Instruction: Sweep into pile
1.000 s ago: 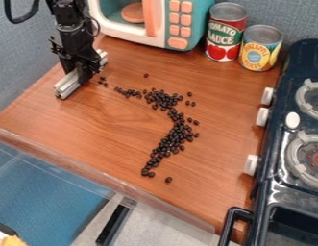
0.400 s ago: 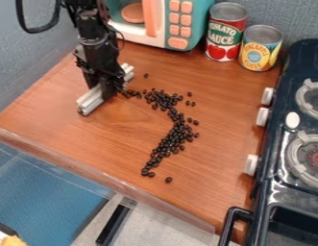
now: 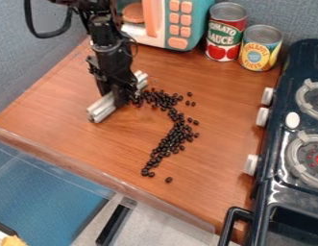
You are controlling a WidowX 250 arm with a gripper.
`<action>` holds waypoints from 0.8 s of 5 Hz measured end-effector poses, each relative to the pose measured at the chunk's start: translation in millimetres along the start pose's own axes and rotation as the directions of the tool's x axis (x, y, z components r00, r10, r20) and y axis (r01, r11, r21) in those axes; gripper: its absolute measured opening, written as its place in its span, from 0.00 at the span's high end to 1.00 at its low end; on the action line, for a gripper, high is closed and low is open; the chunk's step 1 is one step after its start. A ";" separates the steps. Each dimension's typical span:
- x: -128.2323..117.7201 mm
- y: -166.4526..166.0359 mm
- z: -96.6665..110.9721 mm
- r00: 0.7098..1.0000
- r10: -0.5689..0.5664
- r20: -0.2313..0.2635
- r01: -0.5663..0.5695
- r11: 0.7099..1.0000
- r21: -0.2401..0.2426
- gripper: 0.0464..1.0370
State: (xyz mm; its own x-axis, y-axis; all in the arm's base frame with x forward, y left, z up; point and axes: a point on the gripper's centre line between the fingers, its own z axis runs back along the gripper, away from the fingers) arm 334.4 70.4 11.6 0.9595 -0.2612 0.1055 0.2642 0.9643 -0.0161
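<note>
The jaws are clamped on the bar (image 3: pixel 102 109), gripped about its middle by the gripper (image 3: pixel 120 99), with its long axis running slantwise from the counter's front side toward the microwave (image 3: pixel 177 24). The beans (image 3: pixel 177 132) begin just beside the jaws on their stove side; whether the nearest touch the bar cannot be told. From there the line bends away, then curls back toward the counter's front edge. A broadside push toward the stove (image 3: pixel 281 185) should gather the near cluster, but the far tail probably lies outside the bar's path and would need its own stroke
</note>
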 end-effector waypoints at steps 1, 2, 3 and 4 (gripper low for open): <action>-1.3 -13.4 0.4 1.000 -0.016 -0.007 0.016 1.000 -0.019 0.67; -5.6 -29.6 1.0 0.999 -0.041 -0.012 0.041 0.998 -0.046 0.67; -12.8 -45.1 2.2 0.998 -0.060 -0.032 0.058 0.996 -0.075 0.67; -21.6 -56.7 2.9 0.996 -0.082 -0.040 0.078 0.993 -0.089 0.67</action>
State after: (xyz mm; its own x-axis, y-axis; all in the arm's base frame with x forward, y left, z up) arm 298.4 21.5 13.0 0.9378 -0.3408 0.0665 0.3460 0.9333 -0.0963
